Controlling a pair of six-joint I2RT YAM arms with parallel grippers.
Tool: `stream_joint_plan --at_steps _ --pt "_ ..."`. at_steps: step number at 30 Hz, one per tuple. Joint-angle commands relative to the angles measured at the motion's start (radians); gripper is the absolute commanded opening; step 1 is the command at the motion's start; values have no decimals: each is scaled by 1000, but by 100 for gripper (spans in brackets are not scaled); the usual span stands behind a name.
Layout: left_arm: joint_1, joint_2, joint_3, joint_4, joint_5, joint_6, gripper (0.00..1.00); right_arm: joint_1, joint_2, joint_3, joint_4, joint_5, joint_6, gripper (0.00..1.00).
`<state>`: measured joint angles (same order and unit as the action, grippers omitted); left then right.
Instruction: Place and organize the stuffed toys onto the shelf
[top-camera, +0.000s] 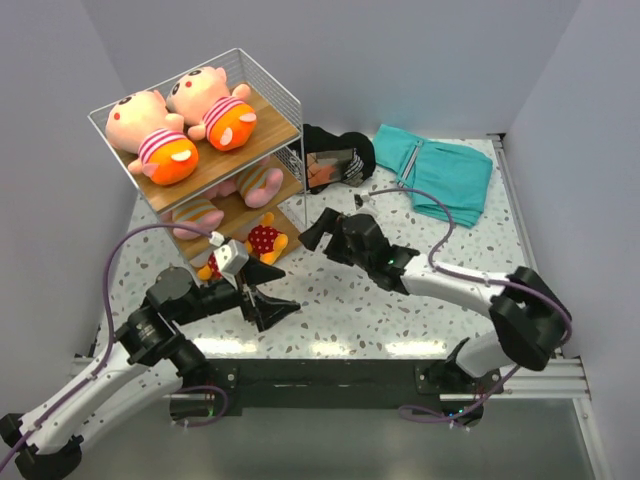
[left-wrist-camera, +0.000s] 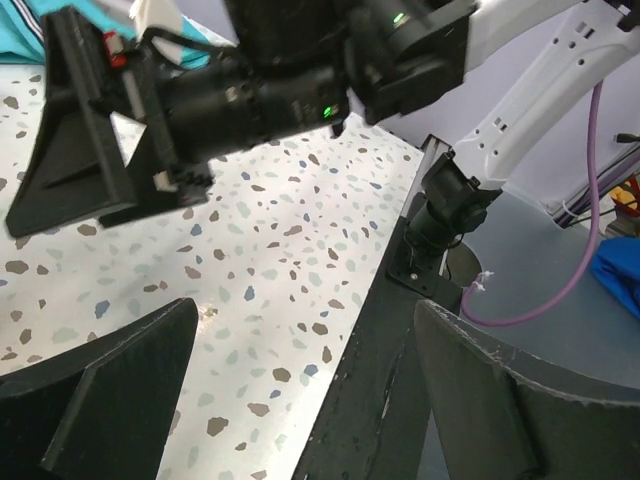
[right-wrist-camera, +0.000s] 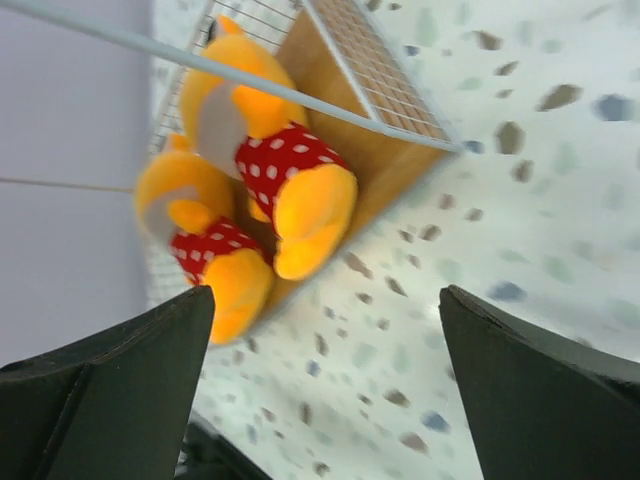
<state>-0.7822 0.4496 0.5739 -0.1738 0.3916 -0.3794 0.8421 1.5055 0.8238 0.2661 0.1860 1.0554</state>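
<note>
At the bottom of the top view the two arm bases sit on the near edge of the speckled table (top-camera: 345, 305). The left gripper (top-camera: 272, 292) hovers high over the table at lower centre. Its fingers are spread wide apart and nothing is between them. Its own camera shows the same open gap, with bare table beyond it.

Just above centre is the right gripper (top-camera: 312, 232), which points toward the left of the frame at the foot of the shelf (top-camera: 278, 128). Its fingers are also spread and empty, and they touch no toy.

The shelf fills the upper left of the top view. On its lowest board, near the right gripper, lie two orange-yellow toys in red polka-dot outfits. The first polka-dot toy (right-wrist-camera: 290, 170) is near the open front edge. The second polka-dot toy (right-wrist-camera: 210, 250) is just beside it and partly hidden in the top view by the left arm.

The middle tier holds two striped toys (top-camera: 258, 182), mostly hidden under the top board. On the top board two pink-headed toys (top-camera: 190, 115) lie side by side in striped pink tops and orange shorts.

Farther back, to the right of the shelf, a black bundle (top-camera: 340, 155) lies on the table. A folded teal cloth (top-camera: 440, 170) lies at the upper right.
</note>
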Motion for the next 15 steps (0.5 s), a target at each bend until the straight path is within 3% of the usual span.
stream_joint_plan --at_steps 1,2,6,10,15 --pt "-6 9 1 20 -58 -4 95 -1 -155 138 -545 147 -211 99" --pt "-6 9 4 19 -72 -3 95 0 -206 152 -645 164 -257 99" --pt "-5 37 29 14 -121 10 95 -1 -341 198 -781 187 -350 99" --pt "-6 66 40 37 -122 4 94 -1 -513 138 -734 77 -394 99" --pt "-6 61 41 60 -80 17 95 0 -721 -14 -588 -3 -307 99"
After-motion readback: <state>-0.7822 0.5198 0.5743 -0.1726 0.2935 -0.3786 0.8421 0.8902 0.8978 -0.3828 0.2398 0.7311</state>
